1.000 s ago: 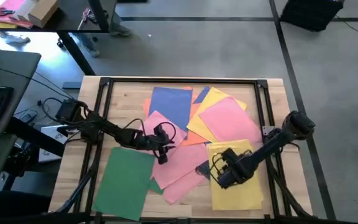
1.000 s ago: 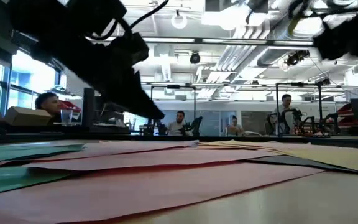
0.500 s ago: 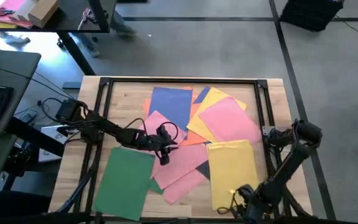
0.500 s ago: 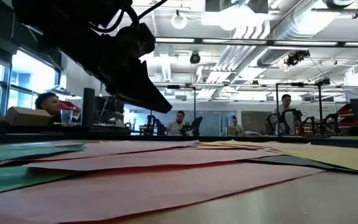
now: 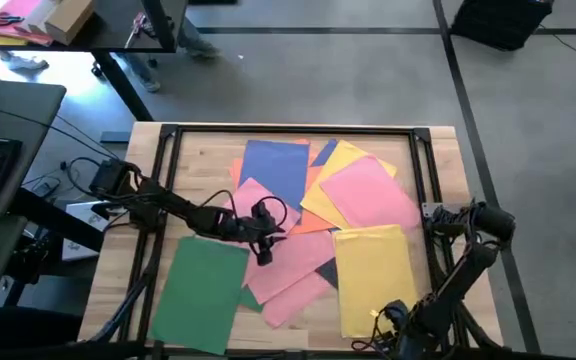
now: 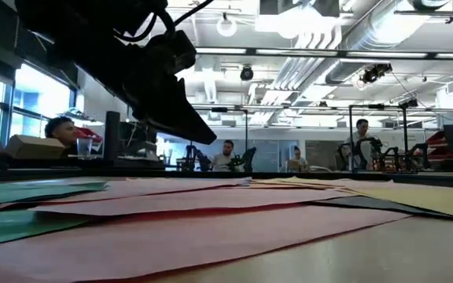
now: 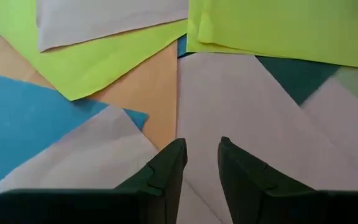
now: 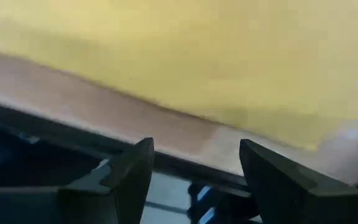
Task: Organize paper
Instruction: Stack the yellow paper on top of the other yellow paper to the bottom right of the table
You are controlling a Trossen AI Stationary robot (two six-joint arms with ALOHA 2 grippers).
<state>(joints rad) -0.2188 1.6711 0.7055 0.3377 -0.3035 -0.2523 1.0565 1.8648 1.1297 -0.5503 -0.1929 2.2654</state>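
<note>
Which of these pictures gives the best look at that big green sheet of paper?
The high view: the green sheet lies whole and flat at the table's near left. The low view shows it only edge-on. The left wrist view may catch a corner; the right wrist view shows none.

Overlapping paper [image 5: 298,225] across table [image 5: 200,143]

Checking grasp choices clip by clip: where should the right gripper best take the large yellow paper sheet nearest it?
Probably the large yellow paper sheet's near short edge, approached from the table's front: it lies flat, uncovered there, beside the right gripper.
</note>
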